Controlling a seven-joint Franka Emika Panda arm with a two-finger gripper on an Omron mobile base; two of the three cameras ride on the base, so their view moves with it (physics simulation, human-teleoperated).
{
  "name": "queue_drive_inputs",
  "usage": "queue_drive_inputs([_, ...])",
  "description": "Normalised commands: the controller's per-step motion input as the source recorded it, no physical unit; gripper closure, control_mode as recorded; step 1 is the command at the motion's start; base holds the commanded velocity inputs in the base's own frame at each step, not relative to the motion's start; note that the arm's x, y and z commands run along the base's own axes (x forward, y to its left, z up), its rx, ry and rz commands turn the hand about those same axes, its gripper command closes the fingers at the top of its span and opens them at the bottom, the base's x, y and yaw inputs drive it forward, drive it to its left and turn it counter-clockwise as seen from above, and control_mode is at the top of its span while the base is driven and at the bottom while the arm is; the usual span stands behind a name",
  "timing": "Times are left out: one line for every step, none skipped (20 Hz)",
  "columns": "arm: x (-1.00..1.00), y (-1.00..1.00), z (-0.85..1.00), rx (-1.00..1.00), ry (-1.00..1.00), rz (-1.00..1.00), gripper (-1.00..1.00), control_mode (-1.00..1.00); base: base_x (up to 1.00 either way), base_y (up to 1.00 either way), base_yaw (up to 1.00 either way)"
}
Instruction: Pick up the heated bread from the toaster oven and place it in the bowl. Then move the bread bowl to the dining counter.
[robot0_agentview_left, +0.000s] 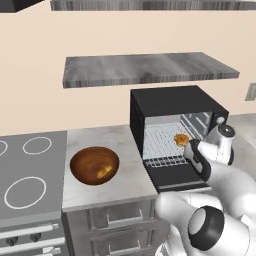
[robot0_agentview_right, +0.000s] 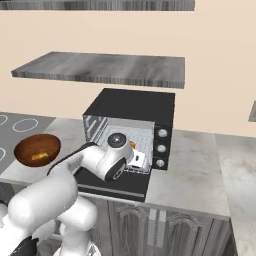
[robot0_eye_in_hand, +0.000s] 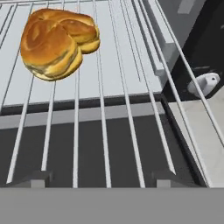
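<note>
The black toaster oven (robot0_agentview_left: 170, 100) (robot0_agentview_right: 131, 106) stands on the worktop with its door dropped open. On its wire rack (robot0_eye_in_hand: 127, 100) lies the heated bread (robot0_agentview_left: 181, 139) (robot0_eye_in_hand: 54, 41), a golden bun with browned patches. My gripper (robot0_agentview_left: 188, 148) (robot0_eye_in_hand: 101, 179) reaches over the open door into the oven mouth. It is open, just short of the bun, with nothing between its fingertips (robot0_eye_in_hand: 37, 178). The bun lies ahead and to the left in the hand view. The dark wooden bowl (robot0_agentview_left: 79, 159) (robot0_agentview_right: 30, 141) sits left of the oven with a yellow-orange morsel (robot0_agentview_left: 104, 172) inside. The dining counter is out of view.
A stove top (robot0_agentview_left: 27, 170) with rings lies left of the bowl. A grey shelf (robot0_agentview_left: 145, 69) hangs above the oven. Three round knobs (robot0_agentview_right: 161, 148) line the oven's right side. Marbled worktop (robot0_agentview_right: 200, 172) runs on to the right, with cupboard doors below.
</note>
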Motion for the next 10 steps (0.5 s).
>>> queue_drive_inputs([-0.88, -0.39, -0.59, 0.00, 0.06, 0.00, -1.00, -1.00, 0.00, 0.00, 0.00])
queue_drive_inputs([-0.88, -0.40, -0.59, 0.00, 0.06, 0.00, -1.00, -1.00, 0.00, 0.00, 0.00])
queue_drive_inputs([-0.92, -0.39, -0.56, 0.00, 0.05, 0.00, -1.00, -1.00, 0.00, 0.00, 0.00])
queue_drive_inputs([-0.90, -0.34, -0.42, 0.00, 0.03, 0.00, -1.00, -1.00, 0.00, 0.00, 0.00])
queue_drive_inputs([-0.80, -0.23, -0.24, 0.00, 0.00, 0.00, -1.00, -1.00, 0.00, 0.00, 0.00])
queue_drive_inputs([-0.69, -0.24, -0.07, 0.00, 0.00, 0.00, -1.00, -1.00, 0.00, 0.00, 0.00])
queue_drive_inputs([-0.56, -0.21, 0.00, 0.03, -0.01, 0.00, -1.00, -1.00, 0.00, 0.00, 0.00])
queue_drive_inputs([-0.35, -0.09, 0.01, 0.11, -0.09, 0.00, -1.00, -1.00, 0.00, 0.00, 0.00])
queue_drive_inputs([-0.13, -0.01, 0.28, 0.14, -0.10, -0.04, -1.00, -1.00, 0.00, 0.00, 0.00])
queue_drive_inputs([0.00, 0.00, 0.53, 0.14, -0.10, -0.08, -1.00, -1.00, 0.00, 0.00, 0.00])
